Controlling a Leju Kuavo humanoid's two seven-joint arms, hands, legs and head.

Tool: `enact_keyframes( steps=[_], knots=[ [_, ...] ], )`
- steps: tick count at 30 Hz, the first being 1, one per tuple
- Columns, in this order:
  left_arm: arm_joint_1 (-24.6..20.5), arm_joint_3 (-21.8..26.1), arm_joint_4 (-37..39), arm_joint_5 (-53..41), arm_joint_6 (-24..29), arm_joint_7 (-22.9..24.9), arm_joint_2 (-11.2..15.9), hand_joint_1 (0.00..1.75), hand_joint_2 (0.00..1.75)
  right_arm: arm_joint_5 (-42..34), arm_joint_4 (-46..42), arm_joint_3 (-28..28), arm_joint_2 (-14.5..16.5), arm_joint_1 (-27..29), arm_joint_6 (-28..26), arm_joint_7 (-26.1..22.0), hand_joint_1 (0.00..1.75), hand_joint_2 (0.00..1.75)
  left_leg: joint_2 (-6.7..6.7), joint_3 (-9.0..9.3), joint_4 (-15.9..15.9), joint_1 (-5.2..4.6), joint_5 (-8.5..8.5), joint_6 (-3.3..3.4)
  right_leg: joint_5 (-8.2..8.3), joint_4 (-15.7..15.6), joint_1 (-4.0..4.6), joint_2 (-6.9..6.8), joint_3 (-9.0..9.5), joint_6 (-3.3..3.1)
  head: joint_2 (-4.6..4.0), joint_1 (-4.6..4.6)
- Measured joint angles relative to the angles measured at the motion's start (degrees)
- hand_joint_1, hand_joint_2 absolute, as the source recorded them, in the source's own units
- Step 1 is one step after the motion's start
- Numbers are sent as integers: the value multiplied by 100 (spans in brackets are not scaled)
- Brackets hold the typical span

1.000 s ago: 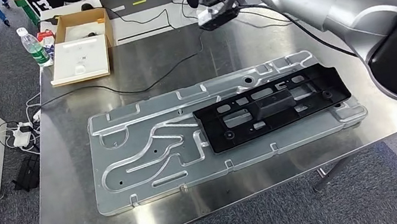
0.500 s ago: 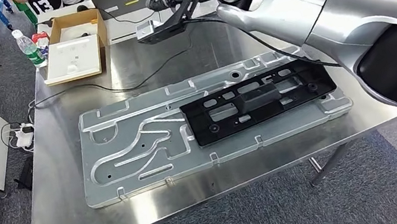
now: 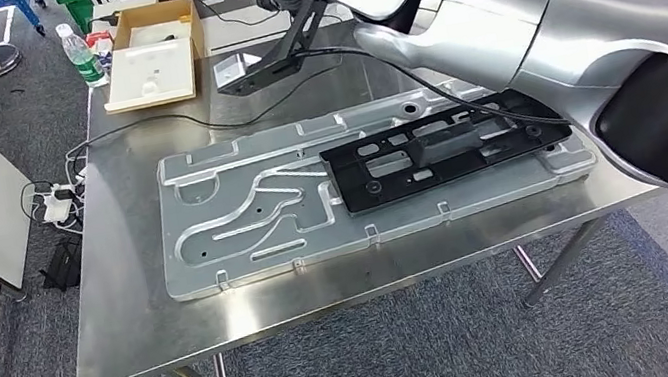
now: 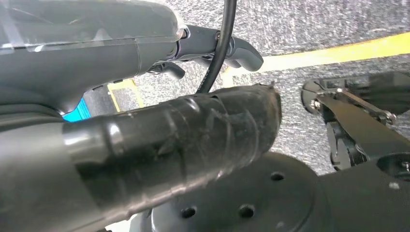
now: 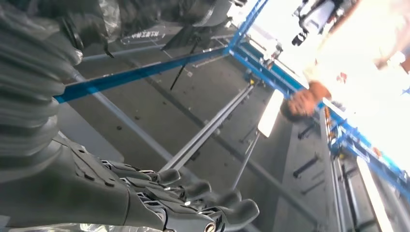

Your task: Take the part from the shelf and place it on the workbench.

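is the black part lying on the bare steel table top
No, the black part lies on the grey metal plate, which rests on the table.

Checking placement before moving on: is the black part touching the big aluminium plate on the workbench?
Touching. The head view shows the black part lying flat on the aluminium plate, no gap visible.

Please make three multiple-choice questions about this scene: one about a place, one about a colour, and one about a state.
1. Where does the black part lie?
A. on the silver plate
B. on the floor
C. in the cardboard box

2. What colour is the bottle cap?
A. red
B. white
C. black

3. How is the right hand?
A. gripping the part
B. holding nothing
C. holding the bottle

Answers: 1 A, it rests on the plate's right side. 2 B, the cap looks white. 3 B, its fingers show nothing between them.
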Motion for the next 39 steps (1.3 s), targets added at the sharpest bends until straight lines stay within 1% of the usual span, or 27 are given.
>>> enact_keyframes(
  steps=[3, 4, 5, 6, 8, 10, 12, 14, 15, 16, 18, 19, 20, 21, 22, 23, 25, 26, 27, 29, 30, 31, 34, 35, 36, 37, 39],
  knots=[
    [-13, -4, 0, 0, 5, 0, -2, 0, 0, -1, -39, -49, -50, 20, -14, 4, 0, 175, 1, -201, -24, -12, 190, 96, -781, 933, -8, 98, -259, 32, 0, 1],
    [-12, -4, 0, 1, 8, 0, -1, 0, 0, -4, -47, -55, -64, 39, -20, 5, 0, 175, -4, -274, -18, -24, 245, 102, -912, 1231, -7, 105, -304, 38, 0, 1],
    [-11, -4, 1, 2, 11, 0, -1, 0, 0, -12, -62, -62, -77, 70, -32, 8, 0, 175, -12, -349, -8, -37, 299, 102, -910, 1370, -6, 109, -269, 35, 0, 0],
    [-11, -4, 1, 3, 16, 0, -2, 0, 0, -22, -87, -78, -93, 109, -49, 14, 0, 175, -20, -423, 6, -49, 349, 98, -806, 1316, -3, 112, -142, 22, 0, 1],
    [-16, -6, -1, 14, 42, 3, -14, 0, 0, -40, -186, -162, -147, 206, -95, 32, 0, 175, -41, -555, 43, -66, 440, 76, -553, 671, 25, 130, 373, -50, 1, 1],
    [-19, -7, -2, 22, 95, 24, -39, 0, 0, -46, -351, -313, -231, 348, -154, 55, 0, 175, -61, -627, 62, -74, 522, 29, -522, -40, 68, 148, 835, -120, 2, 0],
    [-17, -8, -2, 22, 164, 67, -54, 0, 0, -39, -534, -469, -360, 564, -254, 69, 0, 175, -81, -634, 29, -56, 617, -37, -536, -303, 108, 144, 951, -152, 1, -1],
    [0, -9, -1, 21, 226, 104, -53, 0, 0, -24, -688, -578, -501, 826, -363, 73, 0, 175, -100, -647, -2, -41, 640, -107, -411, -387, 92, 108, 916, -212, 1, -2],
    [5, -10, 0, 21, 252, 115, -53, 0, 0, -18, -759, -614, -561, 952, -402, 73, 0, 175, -99, -688, 68, -38, 513, -136, -332, -428, 73, 88, 882, -256, 0, -2],
    [10, -12, 1, 20, 274, 125, -54, 0, 0, -17, -819, -651, -622, 1076, -436, 73, 0, 175, -90, -756, 252, -32, 276, -165, -247, -463, 51, 67, 836, -292, 1, -2],
    [8, -14, 1, 20, 305, 136, -55, 0, 0, -25, -914, -734, -741, 1320, -503, 64, 0, 175, -61, -929, 927, 0, -317, -216, -103, -467, 45, 53, 685, -323, 0, -3],
    [9, -14, 1, 21, 319, 138, -56, 0, 0, -32, -950, -789, -807, 1469, -546, 46, 0, 175, -54, -987, 1288, 16, -485, -242, -37, -458, 43, 50, 600, -315, 1, -3],
    [11, -15, 1, 24, 334, 138, -55, 0, 0, -37, -988, -853, -879, 1649, -589, 13, 0, 175, -49, -988, 1539, 31, -502, -266, 25, -444, 40, 46, 510, -297, 1, -2],
    [11, -15, 1, 28, 350, 135, -54, 0, 0, -36, -1029, -920, -956, 1849, -638, -27, 0, 175, -47, -908, 1620, 44, -393, -285, 78, -423, 35, 39, 424, -273, 1, -3],
    [10, -15, 1, 32, 364, 132, -54, 0, 0, -25, -1075, -989, -1041, 2057, -693, -69, 0, 175, -45, -734, 1503, 57, -223, -303, 122, -390, 24, 28, 339, -244, 1, -3],
    [8, -15, 1, 36, 378, 129, -53, 0, 0, -14, -1126, -1060, -1125, 2256, -750, -110, 0, 175, -40, -472, 1206, 70, -100, -320, 157, -343, 14, 15, 257, -210, 0, -3],
    [-1, -18, 1, 46, 400, 124, -55, 0, 0, 1, -1246, -1243, -1280, 2637, -875, -178, 0, 175, -46, 69, 458, 58, -150, -303, 214, -243, 7, 1, 117, -137, 2, -3],
    [-1, -21, 1, 54, 408, 121, -56, 0, 0, 9, -1308, -1356, -1342, 2847, -947, -210, 0, 175, -53, 217, 205, 44, -237, -268, 246, -217, 16, -7, 86, -96, 2, -2],
    [0, -23, 1, 64, 415, 117, -57, 0, 0, 30, -1367, -1469, -1390, 3072, -1025, -238, 0, 175, -62, 269, 88, 22, -291, -215, 288, -221, 22, -14, 75, -54, 3, -2],
    [6, -26, 1, 87, 423, 114, -64, 0, 0, 105, -1466, -1639, -1468, 3531, -1178, -280, 0, 175, -58, 211, 49, 20, -217, -84, 346, -251, 15, -17, 77, 30, 1, 0],
    [3, -27, 1, 97, 427, 114, -70, 0, 0, 158, -1508, -1705, -1509, 3776, -1262, -291, 0, 175, -51, 176, 30, 23, -150, -14, 257, -205, 2, 3, 49, 59, 1, -1],
    [-3, -28, 1, 108, 434, 114, -77, 0, 0, 238, -1553, -1798, -1560, 4060, -1389, -299, 0, 175, -47, 125, 4, 30, -73, 52, 50, -54, -7, 32, -4, 78, 0, 2],
    [3, -31, 1, 122, 466, 114, -88, 0, 0, 500, -1658, -2092, -1656, 4919, -1812, -327, 0, 44, -60, -104, -7, 6, 131, 140, -809, 861, -14, 103, -223, 94, 0, 3],
    [14, -32, 1, 123, 473, 116, -92, 0, 0, 556, -1684, -2155, -1661, 5142, -1896, -337, 0, 0, -61, -201, 5, -14, 193, 143, -937, 1149, -12, 110, -259, 93, 0, 1],
    [23, -33, 1, 126, 478, 119, -97, 0, 0, 598, -1717, -2234, -1664, 5396, -1962, -348, 0, 0, -60, -310, 21, -34, 258, 144, -945, 1340, -7, 113, -232, 85, 0, 1],
    [26, -33, 1, 132, 482, 121, -100, 0, 0, 624, -1754, -2332, -1664, 5660, -2005, -354, 0, 0, -60, -405, 37, -47, 315, 143, -818, 1336, 3, 113, -110, 68, 0, 0],
    [22, -34, 0, 147, 492, 124, -116, 0, 0, 685, -1834, -2602, -1655, 6274, -2060, -382, 0, 0, -82, -557, 63, -62, 423, 130, -521, 820, 36, 115, 417, -9, 1, 1]
  ],
)
